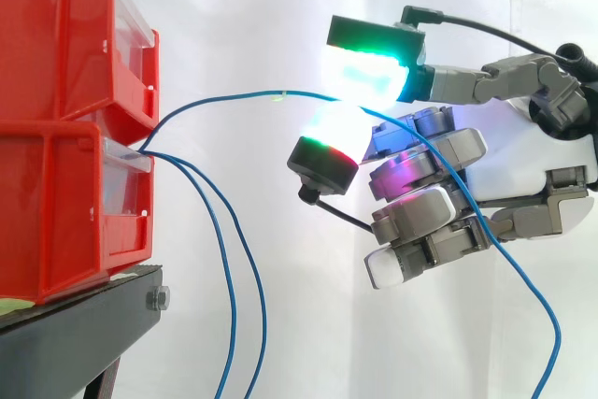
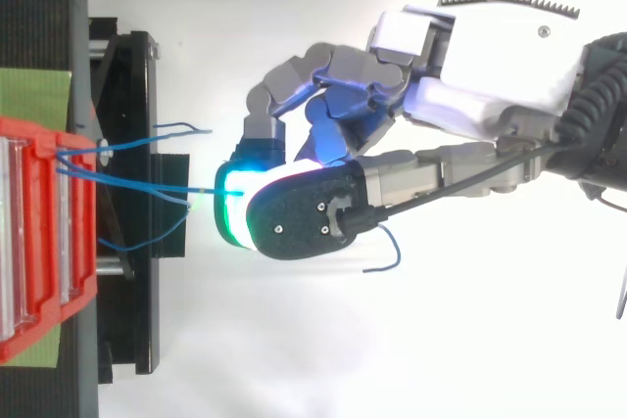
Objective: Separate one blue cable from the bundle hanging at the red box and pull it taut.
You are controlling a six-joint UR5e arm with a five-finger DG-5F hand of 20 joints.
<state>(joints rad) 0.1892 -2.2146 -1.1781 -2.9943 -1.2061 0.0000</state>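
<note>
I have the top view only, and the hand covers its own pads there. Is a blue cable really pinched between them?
Observer: Yes. In the side view one blue cable is pinched between two glowing pads of the hand.
Operator: Is the rest of the bundle clear?
Observer: Two other blue cables hang down from the red bins, apart from the hand.
Operator: Taut yet?
Observer: No, it bows upward between bins and pads.

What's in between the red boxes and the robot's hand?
In the side view, one blue cable runs from the red boxes to the hand, pinched between its glowing pads. Two more blue cables hang below it.
</note>
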